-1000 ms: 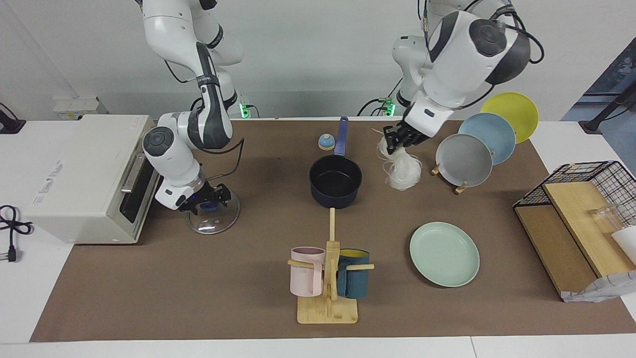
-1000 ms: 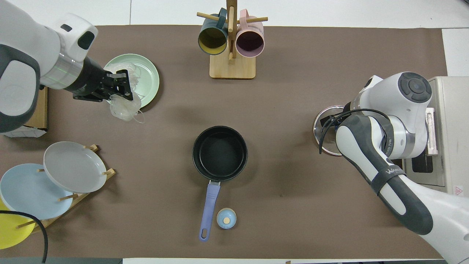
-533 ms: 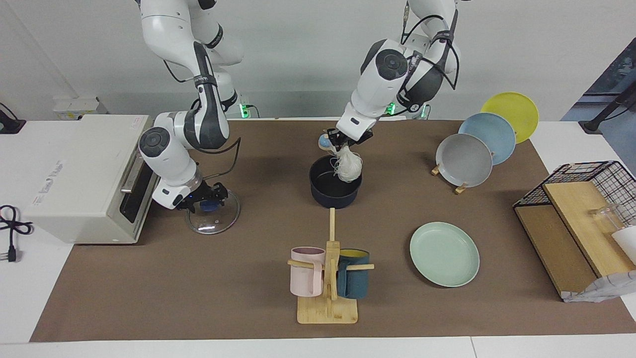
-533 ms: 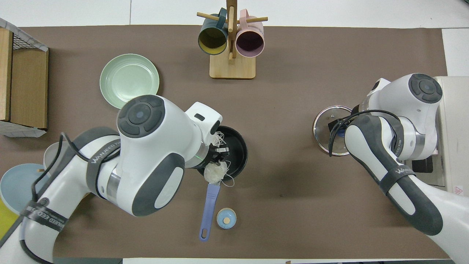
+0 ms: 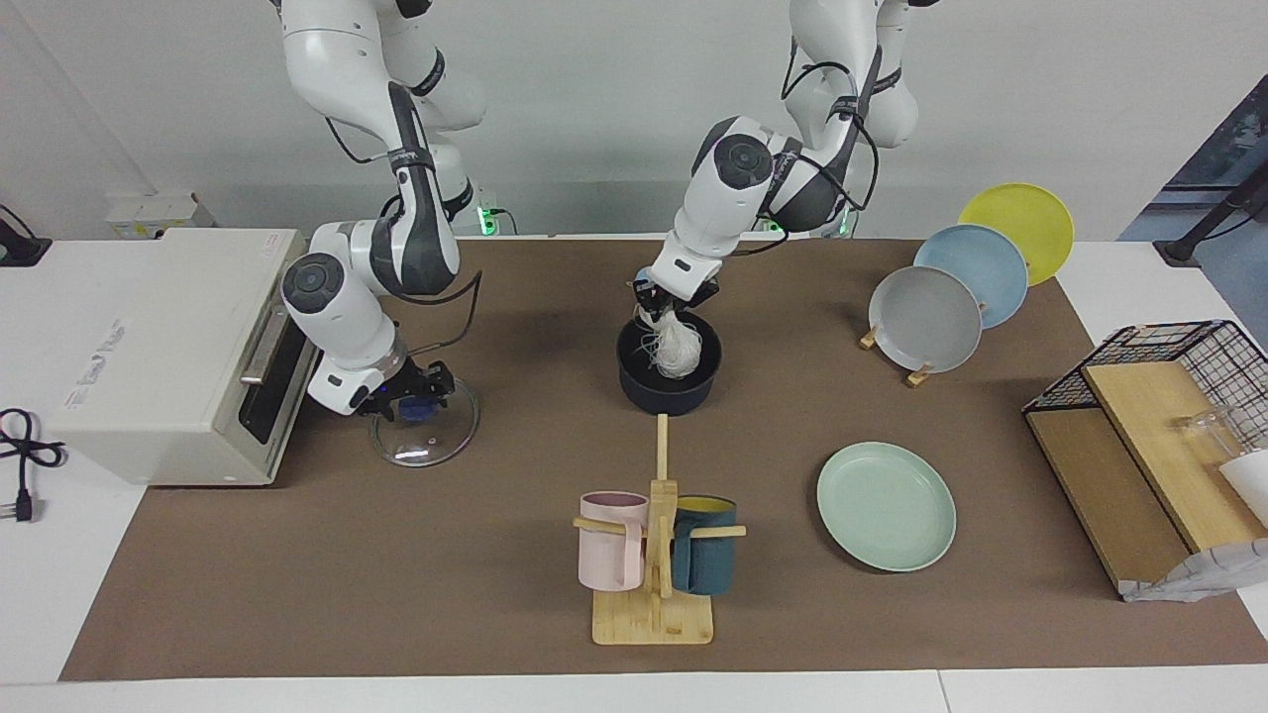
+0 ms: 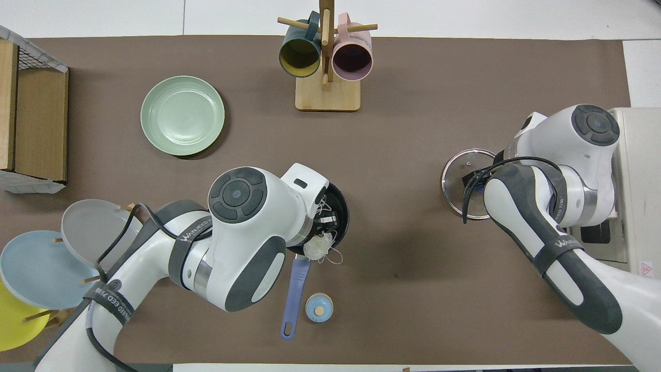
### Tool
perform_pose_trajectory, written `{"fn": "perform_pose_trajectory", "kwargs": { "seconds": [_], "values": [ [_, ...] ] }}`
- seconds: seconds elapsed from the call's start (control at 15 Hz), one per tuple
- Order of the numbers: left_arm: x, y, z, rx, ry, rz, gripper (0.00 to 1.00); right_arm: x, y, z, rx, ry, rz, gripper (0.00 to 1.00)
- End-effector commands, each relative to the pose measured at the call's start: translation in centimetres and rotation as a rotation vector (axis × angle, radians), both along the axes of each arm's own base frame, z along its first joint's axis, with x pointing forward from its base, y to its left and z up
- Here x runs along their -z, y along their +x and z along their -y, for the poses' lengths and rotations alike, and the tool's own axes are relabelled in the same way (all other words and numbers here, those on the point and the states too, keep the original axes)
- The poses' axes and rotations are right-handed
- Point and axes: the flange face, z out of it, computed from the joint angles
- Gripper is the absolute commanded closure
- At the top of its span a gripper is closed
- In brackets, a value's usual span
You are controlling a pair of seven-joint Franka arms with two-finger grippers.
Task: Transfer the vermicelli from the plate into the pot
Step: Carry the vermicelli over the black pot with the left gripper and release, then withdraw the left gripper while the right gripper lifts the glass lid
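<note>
Now the left gripper [image 5: 666, 305] hangs over the pot [image 5: 669, 374], pinching the vermicelli [image 5: 678, 347]; the right gripper [image 5: 414, 394], over the lid [image 5: 426, 428] beside the pot, is open.

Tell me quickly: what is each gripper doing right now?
Left gripper: shut on the vermicelli, over the pot.
Right gripper: at the glass lid; open; whether it is starting to close cannot be told.

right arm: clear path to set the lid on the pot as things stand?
Probably not yet. The left gripper hangs over the pot, shut on the vermicelli, so the opening is blocked. The right gripper is down at the lid.
</note>
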Motion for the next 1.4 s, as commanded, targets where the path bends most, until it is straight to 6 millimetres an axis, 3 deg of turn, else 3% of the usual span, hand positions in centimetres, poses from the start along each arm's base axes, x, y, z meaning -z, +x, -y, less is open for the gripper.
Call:
{"fn": "perform_pose_trajectory", "kwargs": {
  "seconds": [0.0,0.27,0.4,0.47,0.53,0.67,0.87,1.07,1.2,1.33],
  "values": [
    [2.7,0.5,0.3,-0.011,-0.009,0.012,1.0,-0.6,-0.8,0.1,-0.03,-0.011,-0.003,0.2],
    [3.9,1.1,0.1,0.043,-0.018,0.036,1.0,-0.6,-0.8,0.0,-0.032,-0.01,-0.002,0.23],
    [3.8,1.7,-0.3,0.071,-0.022,0.045,1.0,-0.6,-0.8,0.0,-0.033,-0.012,-0.003,0.31],
    [3.6,1.8,-0.3,0.095,-0.023,0.047,0.42,-0.6,-0.8,-0.1,-0.034,-0.012,-0.003,0.34],
    [3.4,2.0,-0.5,0.1,-0.02,0.055,0.0,-0.6,-0.8,-0.2,-0.036,-0.012,-0.003,0.35],
    [1.1,3.8,-2.3,0.07,-0.026,0.056,0.0,-0.7,-0.8,-0.1,-0.037,-0.013,-0.001,0.39],
    [-5.2,7.4,-6.6,0.07,-0.016,0.042,0.0,-1.1,-0.4,0.0,-0.062,-0.042,-0.005,0.42],
    [-10.7,10.6,-13.4,0.104,0.02,0.044,0.0,-2.2,0.2,-0.1,-0.07,-0.044,0.008,0.42],
    [-14.0,11.3,-19.6,0.129,0.011,0.071,0.0,-2.9,0.6,-0.2,-0.067,-0.045,-0.006,0.42],
    [-15.8,11.2,-24.0,0.15,0.019,0.081,0.0,-4.4,1.3,-0.5,-0.06,-0.044,-0.017,0.42]
  ]
}}
